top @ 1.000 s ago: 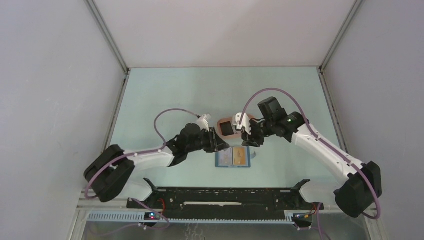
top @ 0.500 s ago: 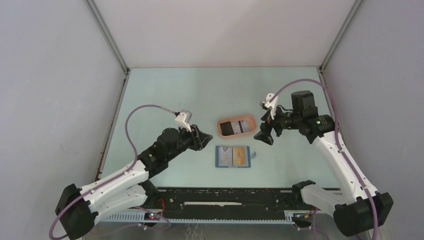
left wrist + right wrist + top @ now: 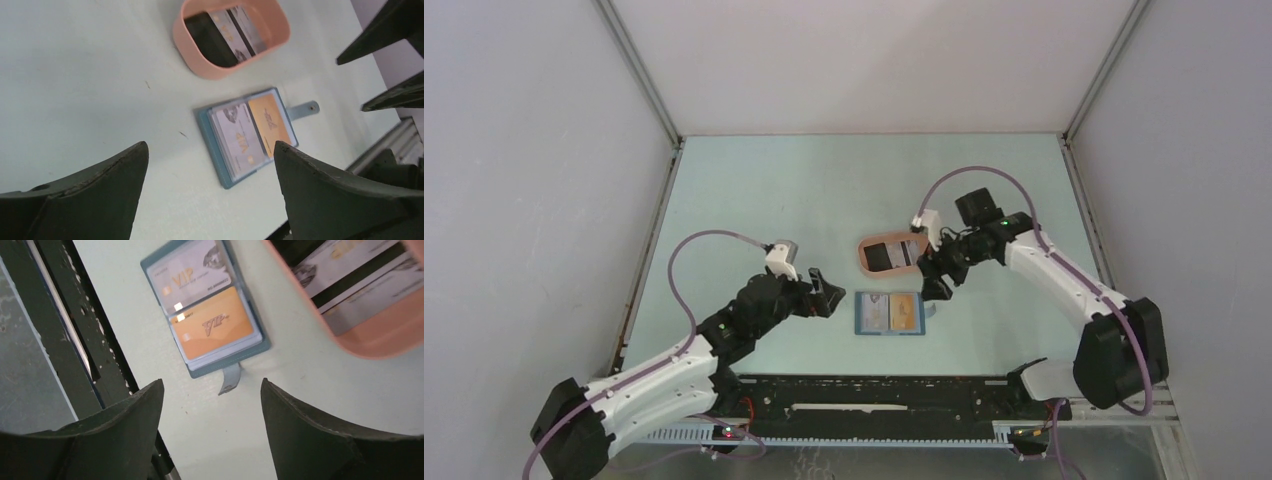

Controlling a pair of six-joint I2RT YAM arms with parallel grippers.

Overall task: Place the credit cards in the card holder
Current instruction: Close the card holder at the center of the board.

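Toward the near side of the pale green table, the small blue leather-like folding card holder is lying open and flat, with a silver-white plastic card and an orange plastic card already sitting in its two facing slots. My left gripper is hovering just to the left of it, jaws spread wide with nothing between them. My right gripper is hanging just off its far right corner, jaws also wide and empty. More credit cards are waiting in the salmon-pink oval plastic tray just beyond the holder: a black card and pale printed cards overlapping beside it, so I cannot tell how many.

I am judging that I am between cards, about to go to the holder's right edge. That is calling for my right gripper to reach down and pinch that edge, with my left gripper ready to steady the holder. The raised tray wall is leaving little room for fingers around the flat cards, and the holder's grey-blue snap tab is sticking out on my right, where a finger could be catching it. The black metal rail is running near the holder's front edge, while the far table is giving open room
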